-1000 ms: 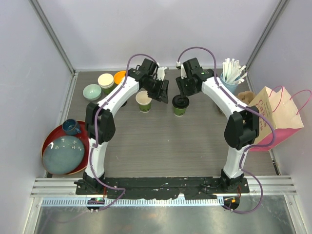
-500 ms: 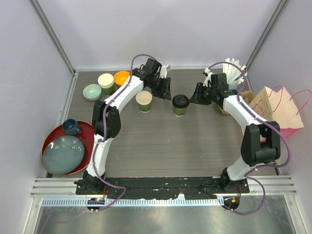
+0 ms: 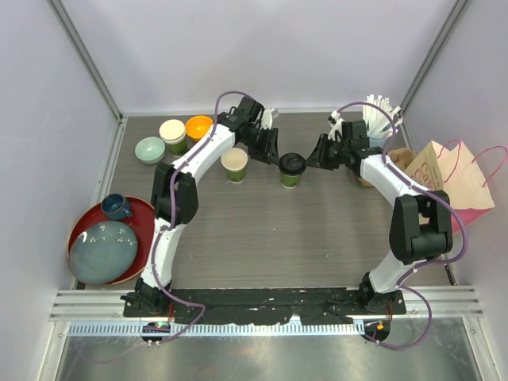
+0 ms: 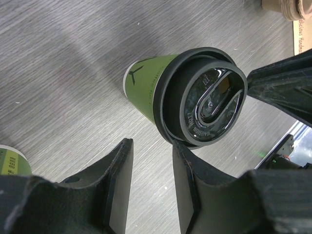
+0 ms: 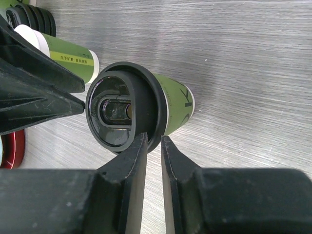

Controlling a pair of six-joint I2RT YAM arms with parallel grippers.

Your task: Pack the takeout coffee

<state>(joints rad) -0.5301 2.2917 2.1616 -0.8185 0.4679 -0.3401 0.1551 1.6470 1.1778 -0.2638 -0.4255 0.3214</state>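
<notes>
One takeout coffee cup (image 3: 291, 169), dark green with a black lid, stands mid-table. In the right wrist view this lidded cup (image 5: 175, 105) fills the centre; my right gripper (image 5: 153, 146) is closed to a narrow gap with the rim of the lid (image 5: 122, 109) at its fingertips. My left gripper (image 4: 151, 163) is open with only table between its fingers, and its right fingertip (image 4: 183, 151) touches the lid's edge (image 4: 204, 97). A second green cup (image 3: 234, 164), open and white inside, stands just left of it.
A stack of black lids (image 5: 31, 19) lies behind the open cup (image 5: 68, 58). Bowls (image 3: 150, 149) sit at the back left, a red tray (image 3: 83, 218) with a blue plate at the left. A light-blue straw cup (image 3: 377, 131) and a paper bag (image 3: 448, 186) are at the right.
The right arm swung from above the lidded cup to its right side and its jaws narrowed beside the lid rim. The left gripper drew closer to the lid and narrowed a little.
</notes>
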